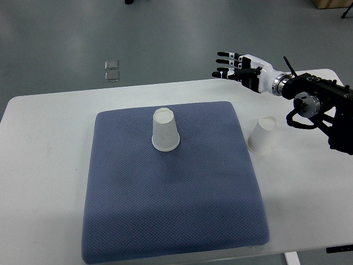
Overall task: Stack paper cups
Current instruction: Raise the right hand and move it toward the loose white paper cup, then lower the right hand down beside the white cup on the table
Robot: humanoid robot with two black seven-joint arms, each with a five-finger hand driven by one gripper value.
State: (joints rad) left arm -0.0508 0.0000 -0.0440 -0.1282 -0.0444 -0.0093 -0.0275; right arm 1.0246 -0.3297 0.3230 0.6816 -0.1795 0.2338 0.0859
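A white paper cup (165, 131) stands upside down on the blue mat (171, 193), near its far middle. A second white paper cup (262, 136) stands upside down on the white table, just right of the mat. My right hand (234, 66) is raised over the table's far edge, above and behind the second cup, fingers spread and holding nothing. Its arm (320, 105) comes in from the right edge. My left arm is out of view.
The white table (44, 165) bears the blue mat in its middle. A floor socket plate (112, 72) lies on the grey floor beyond the table's far edge.
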